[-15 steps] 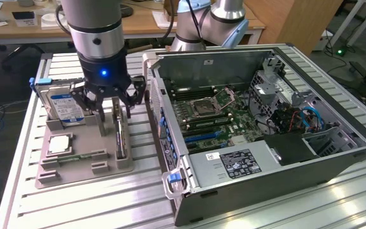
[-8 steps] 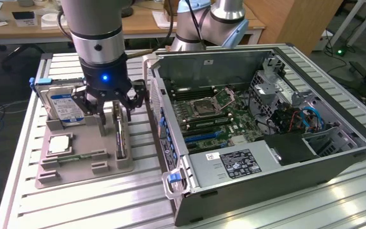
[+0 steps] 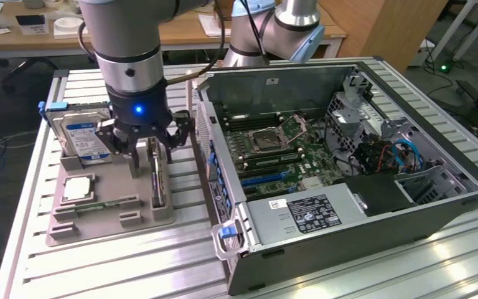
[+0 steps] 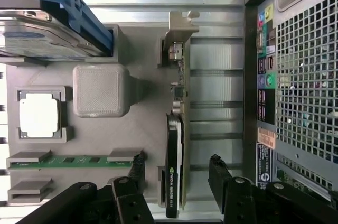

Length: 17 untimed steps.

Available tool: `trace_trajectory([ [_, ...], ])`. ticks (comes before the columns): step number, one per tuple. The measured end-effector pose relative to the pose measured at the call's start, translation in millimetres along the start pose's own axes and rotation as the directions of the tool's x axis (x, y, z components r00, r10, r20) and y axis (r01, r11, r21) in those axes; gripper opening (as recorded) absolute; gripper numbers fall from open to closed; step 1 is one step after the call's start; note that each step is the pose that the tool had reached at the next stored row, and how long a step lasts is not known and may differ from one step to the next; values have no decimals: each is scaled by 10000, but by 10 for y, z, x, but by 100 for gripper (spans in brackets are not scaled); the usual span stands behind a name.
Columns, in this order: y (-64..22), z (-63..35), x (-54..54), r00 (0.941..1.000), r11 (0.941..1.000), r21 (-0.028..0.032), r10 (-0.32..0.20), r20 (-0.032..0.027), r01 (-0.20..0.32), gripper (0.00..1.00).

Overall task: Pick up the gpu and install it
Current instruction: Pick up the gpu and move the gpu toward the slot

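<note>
Two black fingers [image 4: 138, 171] of the gripper [image 4: 177, 165] sit closest to the wrist camera, spread wide, with one finger on each side of the gpu [image 4: 174, 182]. A gap shows between each fingertip and the card: the jaws straddle it without contact, and the tool holds nothing. The gpu stands on its long edge in a slot of the grey parts fixture [image 4: 142, 123], directly beneath the tool. The black cooler end of the card lies between the fingers, and its pale metal bracket [image 4: 178, 28] is at the end farthest from the fingertips. In the exterior view the gripper [image 3: 150, 149] hangs vertically from the arm [image 3: 127, 56] with a blue light lit on its body, and its fingertips are close over the upper edge of the gpu [image 3: 157, 180]. How far the tips reach down past that edge cannot be told. On the side of the tool away from the computer case [image 3: 322, 255], the same fixture carries a square silver CPU chip [image 4: 38, 115] in a recess, a green memory stick [image 4: 63, 160] standing on its long edge, and a blue-labelled hard drive [image 3: 81, 140] standing upright in a carrier with blue parts. On the opposite side of the tool, just beside the fixture, the case lies on its side with its panel off and the motherboard [image 3: 281, 156] exposed. Fixture and case both rest on a slatted aluminium table [image 3: 122, 268].
</note>
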<state>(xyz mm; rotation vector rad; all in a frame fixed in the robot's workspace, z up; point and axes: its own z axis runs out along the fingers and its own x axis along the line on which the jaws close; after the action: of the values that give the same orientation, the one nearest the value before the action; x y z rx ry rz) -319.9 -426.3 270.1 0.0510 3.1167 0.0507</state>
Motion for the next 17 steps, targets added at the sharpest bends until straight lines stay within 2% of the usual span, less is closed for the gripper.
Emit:
trace_trajectory([
  [3, -1, 48, -3, 10000, 10000, 4, 21, -35, -21, 60],
  [17, 9, 281, -12, 9999, 10000, 10, 95, -58, -95, 60],
])
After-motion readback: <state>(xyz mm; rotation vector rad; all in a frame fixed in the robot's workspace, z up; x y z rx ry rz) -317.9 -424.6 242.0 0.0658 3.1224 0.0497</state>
